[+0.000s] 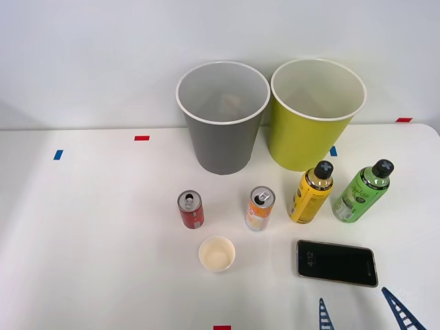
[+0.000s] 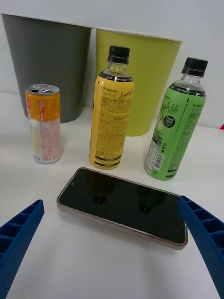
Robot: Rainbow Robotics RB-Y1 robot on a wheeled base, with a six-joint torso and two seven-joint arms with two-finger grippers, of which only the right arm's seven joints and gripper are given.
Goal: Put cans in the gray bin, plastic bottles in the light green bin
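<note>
The cans are standing upright on the white surface (image 1: 82, 227) in front of the bins: we are seeing the short red can (image 1: 190, 210) toward the robot's left and the orange-and-white can (image 1: 260, 208) just to its right, both with silver pull-tab tops, near each other but not touching. The 2 plastic bottles are standing further to the right in the same row, the yellow bottle (image 1: 311, 193) beside the orange-and-white can and the green bottle (image 1: 361, 192) beyond it, each wearing a black cap and leaning slightly in the front view. Behind the row, the gray bin (image 1: 221, 117) and the light green bin (image 1: 315, 113) are sitting side by side against the wall, rims nearly touching; we are making out something pale at the bottom of the gray one but cannot tell what.

A cream paper cup (image 1: 217, 254) is sitting open-side up nearer the robot, between the 2 cans. A dark phone (image 1: 337, 262) is lying flat in front of the bottles. The right claw (image 1: 361, 313) is hovering open at the near edge of the surface, gripping nothing, its blue ribbed fingers (image 2: 18, 233) spread wide on either side of the phone in the wrist view, apart from every can and bottle.
</note>
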